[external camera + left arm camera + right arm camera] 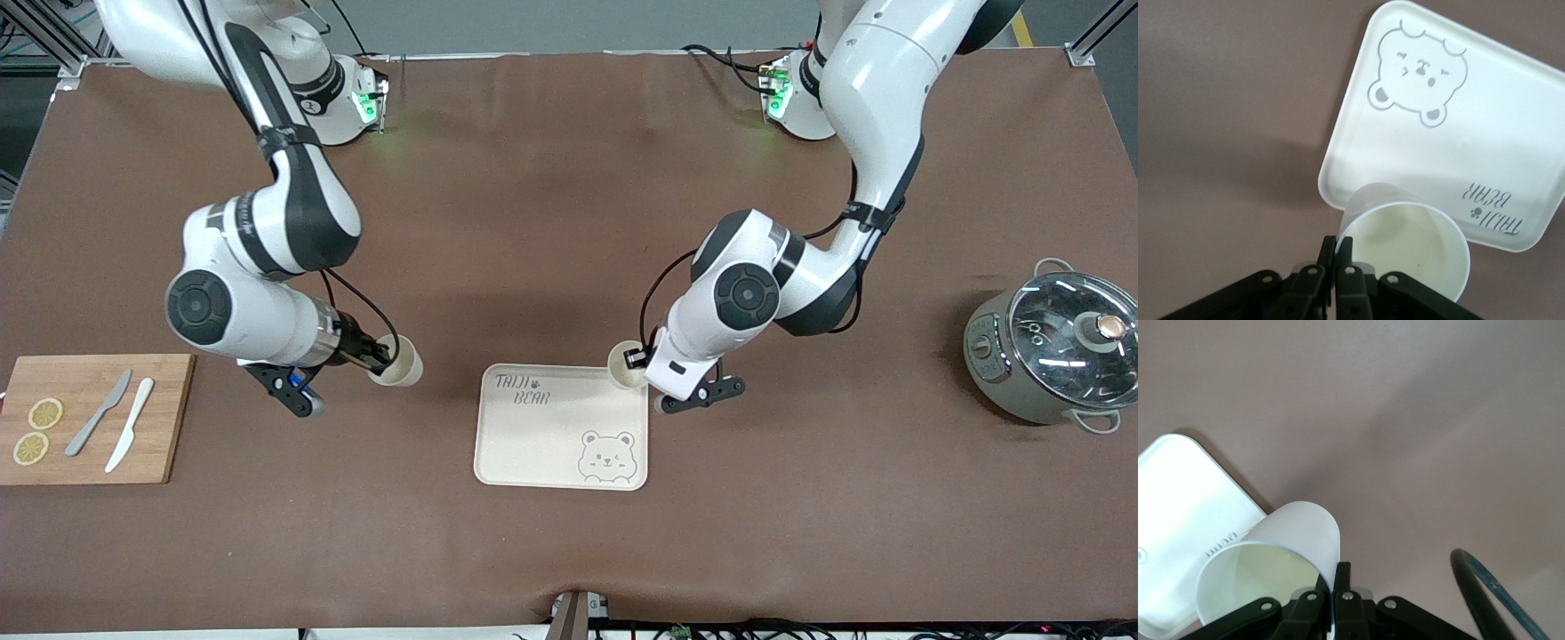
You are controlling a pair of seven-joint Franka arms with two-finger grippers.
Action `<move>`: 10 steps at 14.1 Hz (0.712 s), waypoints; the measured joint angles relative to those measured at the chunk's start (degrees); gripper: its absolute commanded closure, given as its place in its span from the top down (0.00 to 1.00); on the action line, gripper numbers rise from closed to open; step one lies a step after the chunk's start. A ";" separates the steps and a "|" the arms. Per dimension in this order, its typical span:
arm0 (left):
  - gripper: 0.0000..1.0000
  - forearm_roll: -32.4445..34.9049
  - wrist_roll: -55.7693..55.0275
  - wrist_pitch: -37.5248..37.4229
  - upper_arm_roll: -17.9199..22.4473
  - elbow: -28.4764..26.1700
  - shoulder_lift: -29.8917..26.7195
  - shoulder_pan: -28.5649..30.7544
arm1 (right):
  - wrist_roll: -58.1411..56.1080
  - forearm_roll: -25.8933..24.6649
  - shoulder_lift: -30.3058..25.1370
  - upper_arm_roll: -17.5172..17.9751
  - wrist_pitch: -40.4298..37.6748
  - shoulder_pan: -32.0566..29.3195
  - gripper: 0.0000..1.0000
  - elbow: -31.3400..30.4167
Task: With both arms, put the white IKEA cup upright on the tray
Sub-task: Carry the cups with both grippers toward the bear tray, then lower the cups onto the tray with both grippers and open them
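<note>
Two cups [398, 363] [625, 364] hang pinched by right tool [378, 360] and left tool [638, 358]; cutting board [169, 418] and pot [1049, 351] flank tray [533, 444]

A wooden cutting board [93, 418] lies flat on the brown counter [551, 231] at the right arm's end, its long side running along the counter. It serves as the landmark here. Two lemon slices [37, 430] rest on the board at its outer end, one nearer to the front camera than the other. Beside them on the board lie a grey knife [98, 425] and a white knife [130, 436], side by side, apart, both slanted. Well apart from the board, at the left arm's end of the counter, stands a grey-green cooking pot [1049, 356] with a glass lid [1076, 331] seated on it and a round knob on top.
</note>
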 measured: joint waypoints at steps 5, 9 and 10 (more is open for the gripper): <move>0.00 0.01 3.24 6.60 1.24 2.23 3.65 -0.35 | 10.67 0.02 6.55 0.07 5.86 4.29 0.00 4.92; 0.00 0.01 5.51 11.93 5.41 2.37 6.18 -3.38 | 16.07 0.05 10.71 0.10 9.93 7.21 0.00 8.73; 0.00 0.01 5.52 12.87 6.45 2.41 6.84 -4.37 | 16.91 0.06 11.58 0.10 11.42 7.87 0.00 8.92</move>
